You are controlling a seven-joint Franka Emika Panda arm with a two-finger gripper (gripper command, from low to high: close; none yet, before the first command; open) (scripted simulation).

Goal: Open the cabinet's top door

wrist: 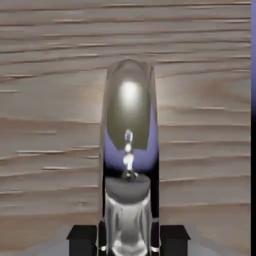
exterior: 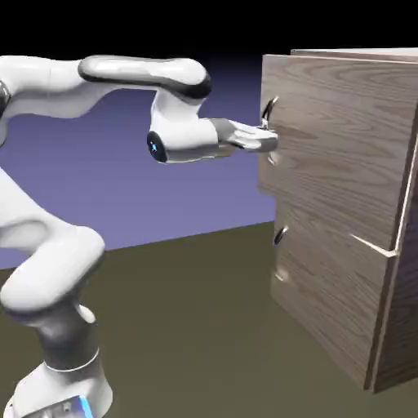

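Handle (wrist: 130, 92) of polished silver, squarely between the jaws! It is gripped by the gripper (exterior: 269, 141), the fingertips closed in from both sides, and the curved bar is seen rising out from between them in the hand view. Straight ahead of the jaws, the top door (exterior: 343, 135) is faced, its wood grain spread behind the bar and its edge off to one side of them. Beyond the jaws stands the cabinet (exterior: 400, 351); below them, the lower door (exterior: 322, 277) is left alone, its own small handle (exterior: 282, 236) untouched.

So the hold looks made, and a pull back and around the hinge is called for next. And here is where it could be lost! The bar is smooth and rounded, so if the pull is made too sharply, it could be slid right out of the pads. If a dead straight line is followed instead of the door's arc, the handle could be twisted between the jaws and the grip pried loose. Should the wrist not be turned with the swing, the fingers could be jammed against the panel just ahead of them. Whether the hinge will resist cannot be told, so a slow start is advised
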